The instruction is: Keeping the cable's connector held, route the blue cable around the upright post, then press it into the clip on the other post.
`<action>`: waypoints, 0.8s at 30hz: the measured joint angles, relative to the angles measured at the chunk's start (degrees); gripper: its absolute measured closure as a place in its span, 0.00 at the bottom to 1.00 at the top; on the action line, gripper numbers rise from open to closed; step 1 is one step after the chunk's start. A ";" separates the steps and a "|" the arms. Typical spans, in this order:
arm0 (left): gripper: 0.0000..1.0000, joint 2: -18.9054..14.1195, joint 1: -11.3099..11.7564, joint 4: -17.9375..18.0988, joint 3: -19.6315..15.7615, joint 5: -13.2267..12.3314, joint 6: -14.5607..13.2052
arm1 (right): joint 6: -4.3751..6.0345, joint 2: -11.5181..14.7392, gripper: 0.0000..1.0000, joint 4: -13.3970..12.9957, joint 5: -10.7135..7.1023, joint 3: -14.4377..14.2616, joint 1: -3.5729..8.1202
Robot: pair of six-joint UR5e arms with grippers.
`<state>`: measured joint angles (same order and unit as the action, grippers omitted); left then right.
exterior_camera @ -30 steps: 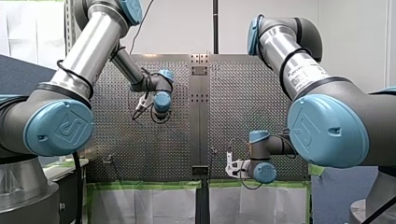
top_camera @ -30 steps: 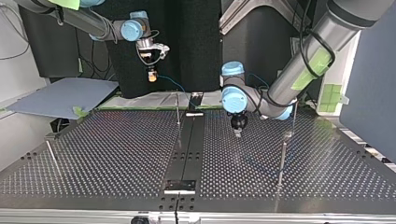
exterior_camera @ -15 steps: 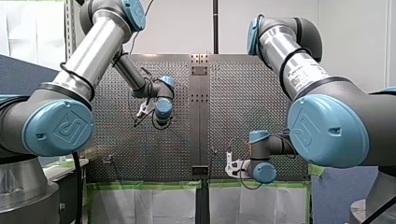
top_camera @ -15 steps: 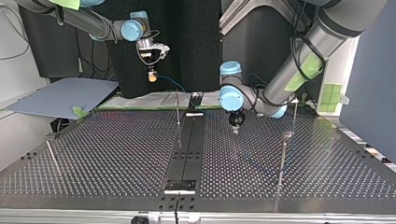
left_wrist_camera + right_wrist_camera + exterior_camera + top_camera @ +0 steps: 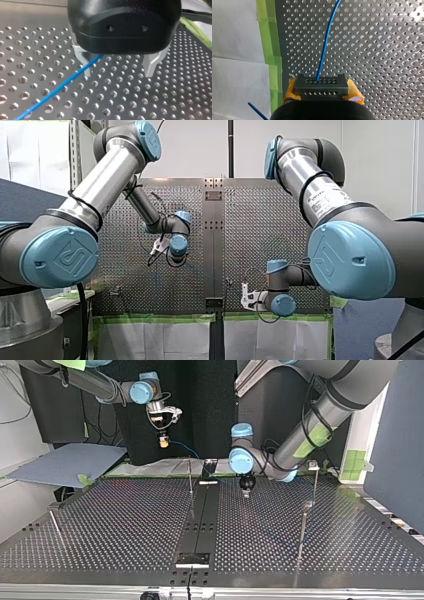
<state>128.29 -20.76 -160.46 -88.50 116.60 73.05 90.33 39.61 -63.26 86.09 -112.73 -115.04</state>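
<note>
Perforated metal desk (image 5: 115, 525) filled the top view, with a dark strip (image 5: 200, 520) down its middle. At that view's 11 o'clock, my right gripper (image 5: 161, 436) hung above the desk's far edge. The right wrist view showed its yellow pads (image 5: 290, 90) clenched on the black connector (image 5: 321, 84), with the blue cable (image 5: 325, 45) leaving it straight ahead over the holes. In the top view the cable ran from the connector toward 4 o'clock, then became too faint to follow.

At 5 o'clock of that gripper stood the upright post (image 5: 190, 477). At 3 o'clock of the post, my left gripper (image 5: 245, 488) hovered close over the desk. Its wrist view showed the metal fingers (image 5: 150, 63) spread apart and released. The cable passed just beside the inner face of one finger and slanted off toward 7 o'clock; contact could not be confirmed. Further toward 3 o'clock stood a second post (image 5: 316, 482) with a small fitting at its top, judged to be the clip (image 5: 313, 465).

Assessment: routing was not yet done. The left gripper should centre the cable between its fingers before closing. It should grip loosely enough to let the cable slide, and lead it round the upright post at low height. The right gripper should hold the connector firm and level, giving slack only as needed, lest the cable pull taut or jump the post.
</note>
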 joint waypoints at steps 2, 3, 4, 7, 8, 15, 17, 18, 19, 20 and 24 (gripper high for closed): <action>0.00 0.27 -0.26 0.34 0.04 -0.39 0.69 | -0.02 0.00 1.00 -0.01 -0.07 0.00 -0.06; 0.00 0.53 -0.41 0.41 0.12 -0.51 0.92 | -0.03 0.00 1.00 -0.02 -0.17 0.00 -0.09; 0.00 0.88 -0.59 0.42 0.29 -0.60 1.10 | -0.04 0.00 1.00 -0.02 -0.25 0.00 -0.10; 0.00 2.49 -1.49 0.26 1.12 -1.05 1.42 | -0.04 0.00 1.00 -0.03 -0.47 -0.01 -0.13; 0.00 3.23 -2.04 0.21 1.52 -1.20 1.52 | -0.02 0.00 1.00 -0.05 -0.50 -0.01 -0.14; 0.00 6.02 -4.56 -0.19 3.51 -2.15 2.55 | 0.03 0.00 1.00 -0.07 -0.64 0.00 -0.14; 0.00 6.33 -4.97 -0.28 3.64 -2.26 2.73 | 0.04 0.00 1.00 -0.09 -0.68 0.00 -0.12; 0.00 6.60 -5.10 -0.43 3.67 -2.32 2.76 | 0.03 0.00 1.00 -0.10 -0.74 0.00 -0.10; 0.00 6.96 -5.22 -0.65 3.68 -2.43 2.77 | 0.04 0.00 1.00 -0.10 -0.78 0.00 -0.09; 0.00 7.52 -5.37 -0.96 3.69 -2.67 2.78 | 0.04 0.00 1.00 -0.11 -0.82 0.00 -0.09; 0.00 9.29 -6.11 -1.06 3.70 -4.31 3.33 | 0.04 0.00 1.00 -0.12 -0.97 0.02 -0.06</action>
<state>137.58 -26.87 -161.52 -84.81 112.29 76.38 90.38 39.61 -63.38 85.13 -112.71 -115.10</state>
